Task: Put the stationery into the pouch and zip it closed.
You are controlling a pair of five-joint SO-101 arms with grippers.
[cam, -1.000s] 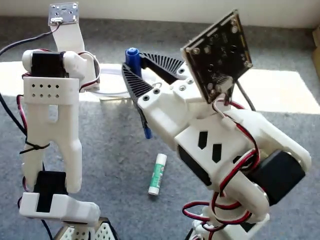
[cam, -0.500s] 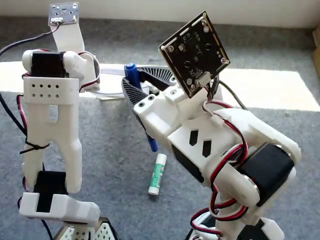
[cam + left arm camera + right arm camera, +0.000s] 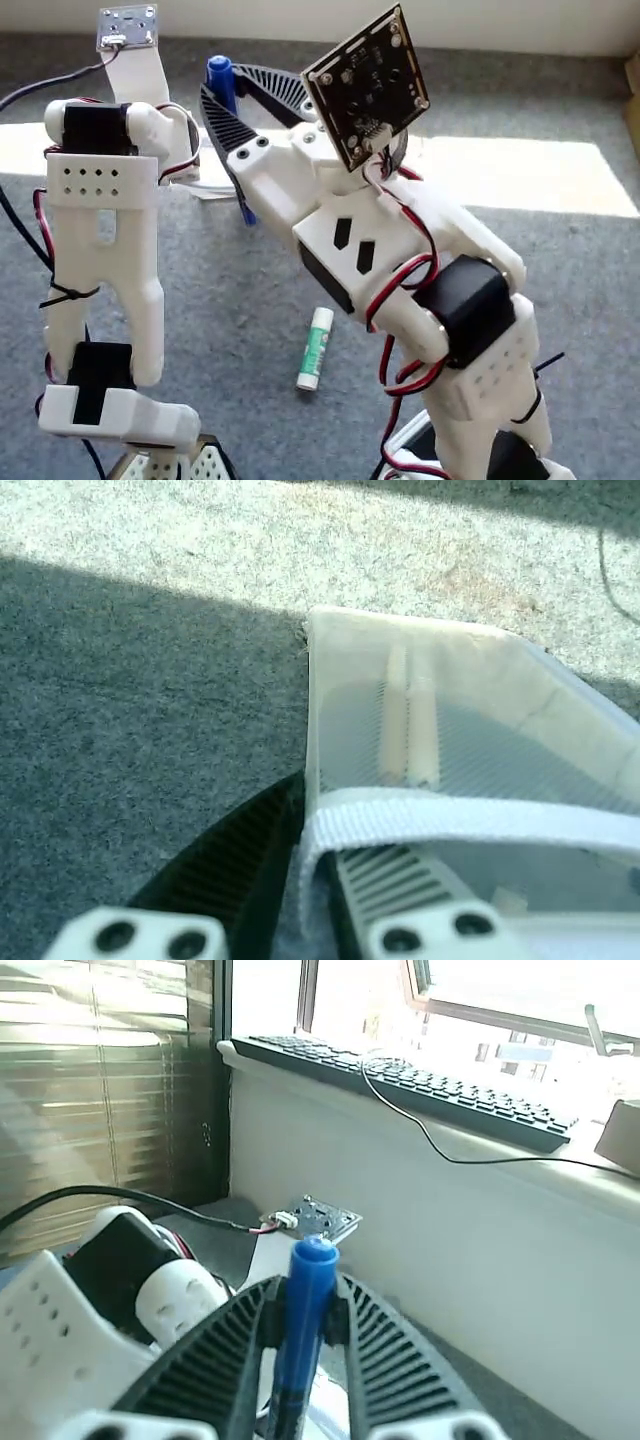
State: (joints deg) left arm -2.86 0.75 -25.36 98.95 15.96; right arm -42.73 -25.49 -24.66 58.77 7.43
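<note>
My right gripper (image 3: 228,85) is shut on a blue pen (image 3: 218,72) and holds it upright in the air, above the back left of the mat. In the right wrist view the pen (image 3: 300,1350) stands between the black ribbed fingers (image 3: 215,1360). My left gripper (image 3: 310,825) is shut on the edge of a translucent pouch (image 3: 450,730), pinching its white zipper band (image 3: 450,818). A corner of the pouch (image 3: 212,188) shows beside the left arm (image 3: 100,200), just below the pen. A green and white glue stick (image 3: 315,347) lies on the grey carpet in front.
The left arm's wrist camera board (image 3: 127,27) stands close to the left of the raised pen. The right arm's body (image 3: 400,270) covers the middle of the carpet. A sunlit strip (image 3: 530,175) crosses the back. A wall and window sill (image 3: 400,1075) lie behind.
The right arm has swung left and lifted, carrying the blue pen up over the pouch by the left arm. The left arm and the glue stick have stayed put.
</note>
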